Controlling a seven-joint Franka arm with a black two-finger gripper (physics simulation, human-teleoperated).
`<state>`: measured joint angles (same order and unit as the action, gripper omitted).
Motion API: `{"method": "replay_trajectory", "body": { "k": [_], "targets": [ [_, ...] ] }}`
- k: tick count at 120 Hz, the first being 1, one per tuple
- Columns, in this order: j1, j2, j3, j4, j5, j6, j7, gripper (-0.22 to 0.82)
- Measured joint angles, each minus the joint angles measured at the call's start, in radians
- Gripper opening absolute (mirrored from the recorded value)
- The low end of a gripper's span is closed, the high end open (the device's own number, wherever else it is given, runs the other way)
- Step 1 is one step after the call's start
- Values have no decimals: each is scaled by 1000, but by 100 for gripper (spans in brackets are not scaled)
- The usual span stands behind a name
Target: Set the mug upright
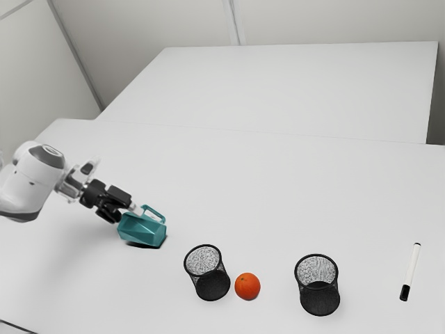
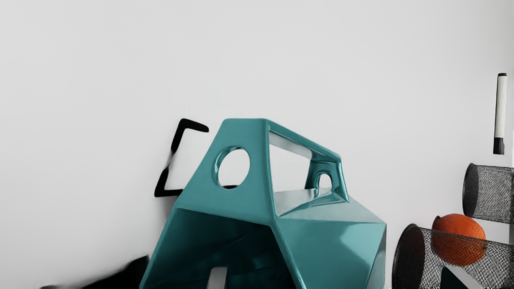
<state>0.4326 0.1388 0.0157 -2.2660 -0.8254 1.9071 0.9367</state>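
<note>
- Exterior view: mug (image 1: 142, 231) lies on its side on the bench (image 1: 243, 174), right by the end effector (image 1: 126, 212).
- Wrist view: fingers (image 2: 217, 279) apart, one tip against the mouth (image 2: 249, 245), other past the mug's side.

Arm (image 1: 33, 179) at the exterior view's left, tool (image 1: 127, 213) tilted downward, fingers (image 2: 217, 279) apart

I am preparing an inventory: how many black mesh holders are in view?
2: one holder between the mug and the orange, the other holder between the orange and the marker.
</note>
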Motion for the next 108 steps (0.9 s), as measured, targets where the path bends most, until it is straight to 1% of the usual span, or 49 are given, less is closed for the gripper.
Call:
{"method": "replay_trajectory", "body": {
  "k": [11,17,42,83,89,108],
  "targets": [
    [0,4,-1,0,-6,-14,15,57],
    [0,5,-2,0,-8,-19,22,54],
    [-1,10,-4,0,-19,-32,46,32],
    [-6,7,-8,0,-33,-38,72,-1],
    [-8,5,-8,0,-32,-37,74,-5],
    [-18,-31,-8,-8,-33,-36,79,-10]
  ]
}}
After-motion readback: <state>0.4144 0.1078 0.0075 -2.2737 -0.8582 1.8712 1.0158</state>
